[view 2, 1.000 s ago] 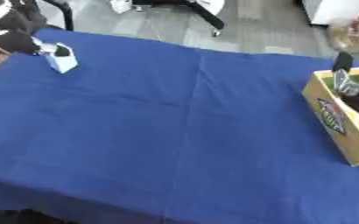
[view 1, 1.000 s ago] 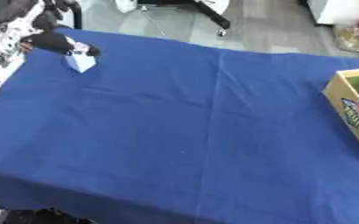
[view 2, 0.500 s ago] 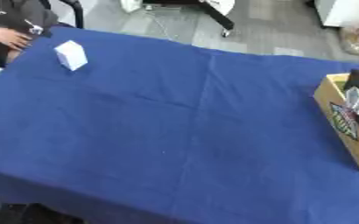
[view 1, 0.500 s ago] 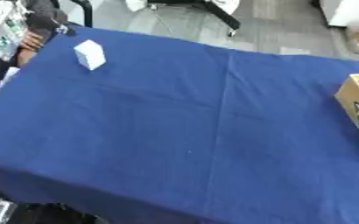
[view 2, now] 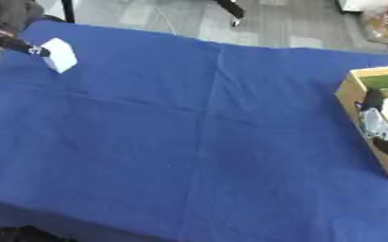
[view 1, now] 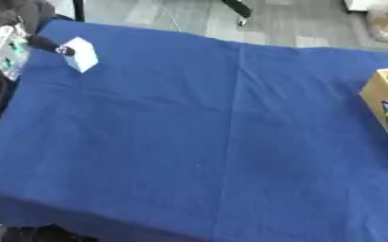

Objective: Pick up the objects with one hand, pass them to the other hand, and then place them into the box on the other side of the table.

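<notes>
A small white box [view 1: 81, 55] is at the far left of the blue tablecloth [view 1: 197, 132], tilted on one corner. A black part of my left hand [view 1: 51, 47] reaches in from the left edge and touches the box's left side; the rest of the hand is lost in the clutter there. The open cardboard box [view 2: 356, 97] stands at the right edge with a white item and green inside. Dark shapes [view 2: 387, 143] lie in or over it, possibly my right hand; I cannot make them out.
Mixed black and white clutter [view 1: 0, 56] crowds the left edge beside the table. Grey floor and a chair leg [view 1: 237, 9] lie beyond the far edge. A bag-like thing [view 2: 381, 21] sits on the floor at the top right.
The camera has shifted, so the whole picture moved. Half a second ago the left hand was apart from the white box; now it touches the box's left side.
</notes>
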Controlling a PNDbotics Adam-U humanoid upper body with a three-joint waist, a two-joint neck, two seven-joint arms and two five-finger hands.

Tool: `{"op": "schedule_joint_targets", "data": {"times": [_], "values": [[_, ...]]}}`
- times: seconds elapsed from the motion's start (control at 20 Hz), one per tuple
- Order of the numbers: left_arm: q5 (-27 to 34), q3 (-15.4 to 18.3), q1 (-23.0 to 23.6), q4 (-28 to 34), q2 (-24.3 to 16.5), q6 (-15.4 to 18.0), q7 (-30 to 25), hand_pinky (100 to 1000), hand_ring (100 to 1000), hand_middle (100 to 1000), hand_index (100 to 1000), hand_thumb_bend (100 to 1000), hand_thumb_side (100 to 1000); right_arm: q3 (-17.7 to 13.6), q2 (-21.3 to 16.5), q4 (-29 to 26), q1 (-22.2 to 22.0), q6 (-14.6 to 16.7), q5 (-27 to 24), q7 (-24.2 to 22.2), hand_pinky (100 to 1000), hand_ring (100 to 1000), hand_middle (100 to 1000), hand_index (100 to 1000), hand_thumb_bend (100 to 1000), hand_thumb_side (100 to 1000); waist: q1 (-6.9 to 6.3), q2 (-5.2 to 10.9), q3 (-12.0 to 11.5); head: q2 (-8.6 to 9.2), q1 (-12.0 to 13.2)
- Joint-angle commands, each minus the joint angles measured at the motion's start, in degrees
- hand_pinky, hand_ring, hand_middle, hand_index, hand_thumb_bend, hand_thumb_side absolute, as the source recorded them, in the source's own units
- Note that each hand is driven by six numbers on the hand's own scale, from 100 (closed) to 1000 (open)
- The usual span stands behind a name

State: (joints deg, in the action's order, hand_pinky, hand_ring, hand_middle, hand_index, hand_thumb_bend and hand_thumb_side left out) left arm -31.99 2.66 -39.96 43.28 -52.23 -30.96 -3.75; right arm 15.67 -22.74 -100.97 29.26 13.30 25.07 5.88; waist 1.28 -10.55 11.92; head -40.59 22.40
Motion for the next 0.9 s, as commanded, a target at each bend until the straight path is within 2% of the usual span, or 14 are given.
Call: {"op": "schedule_joint_targets", "data": {"times": [0.05,0.2,0.45,0.7,0.75,0.8,0.9], "values": [[6.3,0.43,-1.14,-0.94,-1.81,3.07,1.33,729,659,711,820,1000,431,-0.16,-0.68,-1.43,1.24,-0.04,-0.69,-0.01,816,888,843,967,100,316,0.69,-0.33,0.43,1.61,-0.37],[8.44,-0.02,-1.28,-1.96,-1.98,3.97,3.45,729,659,709,819,1000,420,-0.13,-0.6,-1.49,1.44,-0.1,-1.04,0.05,816,889,844,969,100,319,0.84,-1.1,1.07,2.44,-0.51],[8.93,-0.14,-1.51,-2.6,-1.92,3.42,7.82,725,649,698,810,1000,404,-0.14,-0.74,-1.4,1.5,-0.2,-1.61,0.22,816,891,845,973,100,323,1.15,-2.25,1.74,3.71,-1.05],[10.65,-0.44,-1.39,-2.87,-1.14,4.13,8.91,713,622,664,783,1000,361,-0.11,-0.64,-1.37,1.64,-0.25,-1.9,0.23,816,892,845,974,100,323,1.37,-2.76,1.96,4.21,-1.28],[11.05,-0.51,-1.37,-2.9,-0.98,4.38,8.93,700,596,627,752,912,351,-0.08,-0.64,-1.34,1.65,-0.25,-1.92,0.2,816,892,845,974,100,322,1.4,-2.78,1.98,4.25,-1.27],[11.51,-0.55,-1.35,-2.87,-0.82,4.76,8.93,691,578,604,731,868,345,-0.06,-0.66,-1.31,1.66,-0.26,-1.92,0.16,816,892,845,974,100,321,1.43,-2.78,1.98,4.27,-1.26],[12.56,-0.65,-1.28,-2.83,-0.6,5.62,8.87,681,558,581,710,838,337,-0.06,-0.68,-1.26,1.65,-0.28,-1.92,0.12,816,892,845,974,100,321,1.47,-2.74,1.97,4.36,-1.23]]}}
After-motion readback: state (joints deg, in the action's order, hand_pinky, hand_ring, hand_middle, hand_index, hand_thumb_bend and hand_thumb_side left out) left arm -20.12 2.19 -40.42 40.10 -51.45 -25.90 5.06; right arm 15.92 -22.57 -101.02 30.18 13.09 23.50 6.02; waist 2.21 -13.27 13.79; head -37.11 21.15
